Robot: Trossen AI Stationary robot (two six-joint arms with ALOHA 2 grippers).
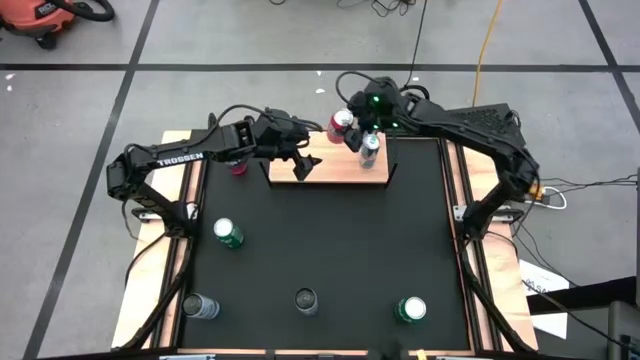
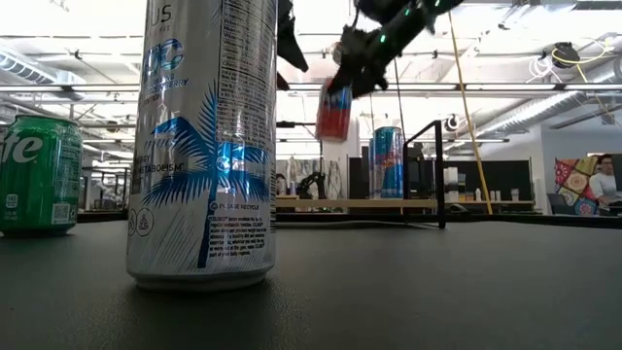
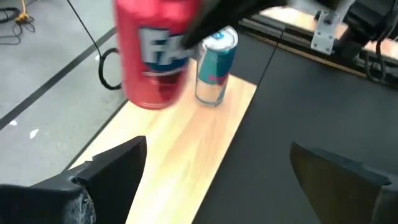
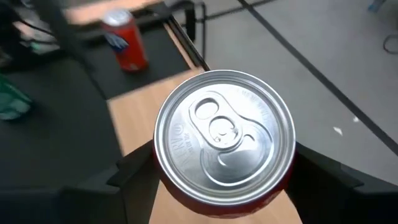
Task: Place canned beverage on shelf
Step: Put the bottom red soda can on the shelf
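Observation:
The shelf [image 1: 335, 172] is a light-wood board at the table's far edge. A blue and silver can [image 1: 370, 150] stands upright on it; the can also shows in the left wrist view [image 3: 214, 65]. My right gripper [image 1: 346, 124] is shut on a red can [image 2: 334, 113] above the shelf's far edge. My left gripper [image 1: 301, 166] is open and empty over the shelf's left part, and the board shows between its fingers [image 3: 186, 143]. Another red can [image 1: 237, 165] stands on the table left of the shelf. My right gripper pinches the red can's side wall just below its top rim [image 4: 163, 167] between its two fingers, one on each side. The fingers [image 4: 320, 177] come from above, slanting down. The can hangs below the gripper, slightly tilted, lifted clear of the shelf [image 2: 334, 113].
Two green cans [image 1: 228, 233] [image 1: 411, 310] and two silver cans [image 1: 200, 305] [image 1: 305, 300] stand on the black tabletop toward its near edge. A black rod upright [image 2: 440, 175] rises at the shelf's right end. The shelf's middle between the two grippers is bare wood.

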